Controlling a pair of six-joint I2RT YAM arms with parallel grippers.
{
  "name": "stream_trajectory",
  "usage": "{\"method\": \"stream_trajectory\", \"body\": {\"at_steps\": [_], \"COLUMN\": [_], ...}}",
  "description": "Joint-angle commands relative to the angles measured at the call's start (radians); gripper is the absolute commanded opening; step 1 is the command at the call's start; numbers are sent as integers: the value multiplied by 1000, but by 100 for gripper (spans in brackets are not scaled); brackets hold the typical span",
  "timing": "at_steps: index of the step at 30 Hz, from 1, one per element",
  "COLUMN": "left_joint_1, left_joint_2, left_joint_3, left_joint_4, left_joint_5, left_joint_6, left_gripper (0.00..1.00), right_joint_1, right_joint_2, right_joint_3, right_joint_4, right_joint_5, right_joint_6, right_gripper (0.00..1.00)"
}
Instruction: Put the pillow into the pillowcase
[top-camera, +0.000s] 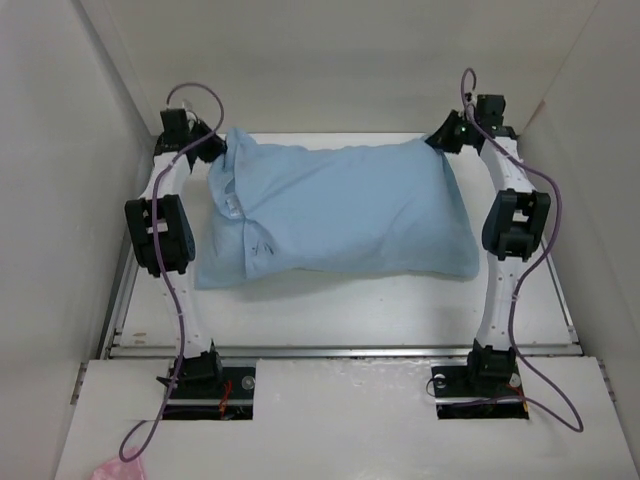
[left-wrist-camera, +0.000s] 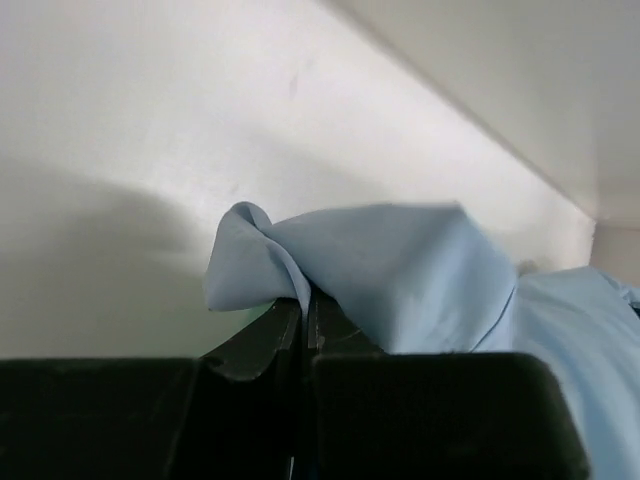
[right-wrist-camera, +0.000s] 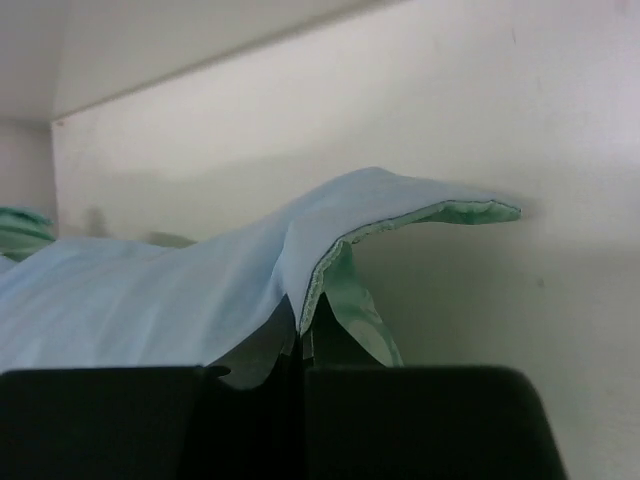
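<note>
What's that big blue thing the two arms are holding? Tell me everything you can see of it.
It is the pillowcase, a light-blue cloth sack, thin and wrinkly, held up over the white table. It bulges plumply as if filled, though what fills it is hidden. Its left end is bunched into folds. The left gripper is shut on its far-left corner and the right gripper on its far-right corner, where a stitched hem shows.

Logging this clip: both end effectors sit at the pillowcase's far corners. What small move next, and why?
Probably raise both corners together: the left end effector and right end effector are shut on the pillowcase, which hangs bulging from them.
</note>
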Motion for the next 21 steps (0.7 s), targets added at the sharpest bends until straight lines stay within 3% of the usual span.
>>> {"method": "stream_trajectory", "body": {"at_steps": [1, 4, 6, 8, 10, 13, 14, 17, 18, 19, 20, 21], "left_joint_1": [-9, -9, 11, 41, 52, 65, 65, 65, 65, 65, 65, 77], "left_joint_2": [20, 43, 2, -105, -200, -406, -494, -602, -645, -656, -665, -665], "left_joint_3": [391, 683, 727, 655, 542, 194, -10, -334, -500, -564, -613, -675], "left_joint_4": [-28, -86, -57, -3, 8, 34, 46, 152, 179, 180, 171, 152], "left_joint_5": [75, 75, 75, 84, 40, -97, -120, -166, -166, -166, -157, -157], "left_joint_6": [-10, -30, -45, -56, -27, 55, 68, 56, 45, 27, 16, 16], "left_gripper": [0, 0, 0, 0, 0, 0, 0, 0, 5, 22, 53, 57], "right_joint_1": [10, 1, -9, -37, -58, -71, -71, -71, -71, -71, -71, -71], "right_joint_2": [-57, -115, -241, -378, -469, -652, -692, -808, -822, -833, -833, -833], "right_joint_3": [307, 447, 409, 291, 175, -161, -347, -626, -780, -842, -893, -950], "right_joint_4": [149, 195, 304, 379, 407, 445, 457, 491, 491, 491, 477, 445], "right_joint_5": [-90, -16, 25, 59, 71, 105, 105, 174, 183, 183, 173, 154], "right_joint_6": [24, 33, 42, 42, 18, -82, -105, -134, -134, -134, -134, -144], "right_gripper": [0, 0, 0, 0, 0, 0, 0, 3, 13, 29, 42, 55]}}
